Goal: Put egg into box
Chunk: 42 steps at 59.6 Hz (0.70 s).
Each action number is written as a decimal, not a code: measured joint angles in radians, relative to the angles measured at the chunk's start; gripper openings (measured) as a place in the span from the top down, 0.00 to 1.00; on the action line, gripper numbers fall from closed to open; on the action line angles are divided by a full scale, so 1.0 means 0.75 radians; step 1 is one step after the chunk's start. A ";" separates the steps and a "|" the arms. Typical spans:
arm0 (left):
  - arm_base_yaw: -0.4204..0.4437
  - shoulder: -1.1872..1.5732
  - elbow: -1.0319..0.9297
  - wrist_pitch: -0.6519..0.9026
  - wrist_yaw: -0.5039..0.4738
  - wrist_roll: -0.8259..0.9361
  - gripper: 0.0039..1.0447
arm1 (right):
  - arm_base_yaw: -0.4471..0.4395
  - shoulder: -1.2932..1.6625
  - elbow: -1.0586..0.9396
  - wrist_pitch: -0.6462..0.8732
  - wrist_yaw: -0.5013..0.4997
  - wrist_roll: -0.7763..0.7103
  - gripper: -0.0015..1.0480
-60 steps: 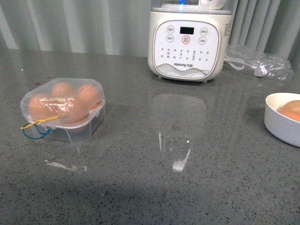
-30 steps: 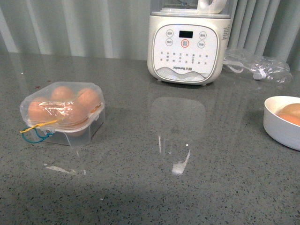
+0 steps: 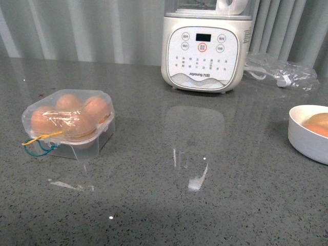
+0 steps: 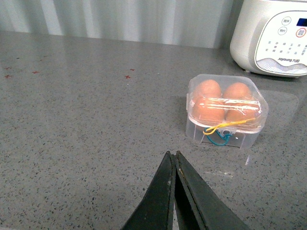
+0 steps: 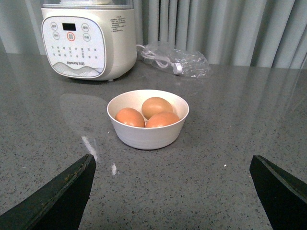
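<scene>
The box [image 3: 66, 123] is a clear plastic case with its lid down and several brown eggs inside, standing at the left of the grey counter. Yellow and blue cords [image 3: 38, 143] hang at its front. The left wrist view has the box [image 4: 225, 110] some way beyond my left gripper [image 4: 171, 154], which is shut on nothing above bare counter. Three more brown eggs, one of them egg [image 5: 157, 106], lie in a round white bowl [image 5: 147, 134]. My right gripper [image 5: 172, 160] is open, short of the bowl. Neither arm appears in the front view.
A white Joyoung kitchen appliance [image 3: 202, 51] stands at the back of the counter. A crumpled clear plastic bag with a cable [image 3: 282, 72] lies to its right. The bowl [image 3: 307, 138] sits at the right edge of the front view. Grey curtains hang behind.
The front view's framing shifted slightly between one second and half a second ago. Since then nothing has visibly moved.
</scene>
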<state>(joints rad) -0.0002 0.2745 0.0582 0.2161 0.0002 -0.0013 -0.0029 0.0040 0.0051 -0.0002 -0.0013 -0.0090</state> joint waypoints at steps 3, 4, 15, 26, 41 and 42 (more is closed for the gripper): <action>0.000 -0.018 -0.008 -0.010 0.000 0.000 0.97 | 0.000 0.000 0.000 0.000 -0.001 -0.001 0.07; 0.000 -0.023 -0.011 -0.014 0.000 -0.001 0.97 | 0.000 0.000 0.000 0.000 -0.001 -0.001 0.07; 0.000 -0.085 -0.033 -0.048 0.000 -0.001 0.97 | 0.000 0.000 0.000 0.000 0.000 0.000 0.07; 0.000 -0.251 -0.040 -0.207 -0.001 -0.001 0.97 | 0.000 0.000 0.000 0.000 0.000 -0.001 0.07; 0.000 -0.361 -0.040 -0.285 -0.001 -0.001 0.97 | 0.000 0.000 0.000 0.000 0.000 -0.001 0.07; -0.001 -0.361 -0.040 -0.285 -0.001 -0.001 0.97 | 0.000 0.000 0.000 0.000 0.000 -0.001 0.07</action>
<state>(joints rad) -0.0006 0.0040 0.0284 0.0021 -0.0006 -0.0017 -0.0029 0.0040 0.0051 -0.0002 -0.0013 -0.0093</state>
